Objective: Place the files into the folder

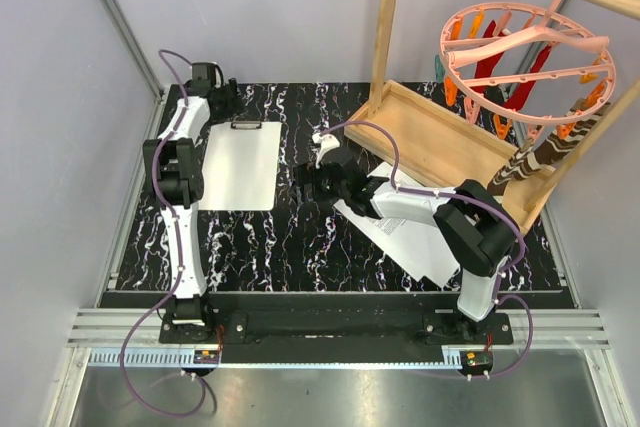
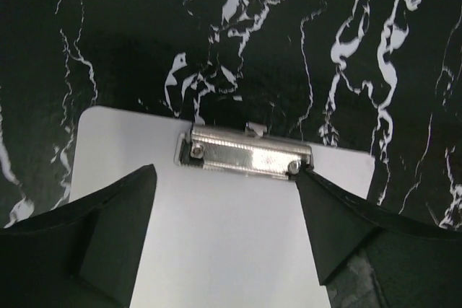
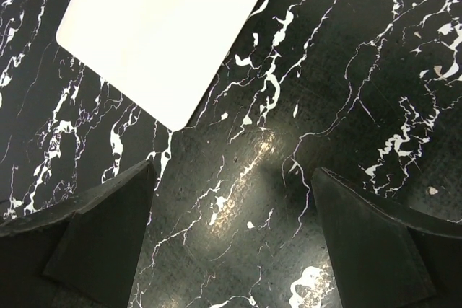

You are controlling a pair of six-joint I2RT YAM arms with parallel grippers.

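The folder is a plain white board lying flat on the black marble table at the left, its metal clip at the far short edge. My left gripper hangs over that end, open. In the left wrist view the clip lies between its fingertips, and the right tip is over the clip's right end. A printed file sheet lies at the right, partly under my right arm. My right gripper is open over bare marble between the sheet and the folder, whose rounded corner shows in the right wrist view.
A shallow wooden tray with a wooden frame stands at the back right. A pink round hanger with coloured clips hangs from the frame's bar. Grey walls close the table's left and right sides.
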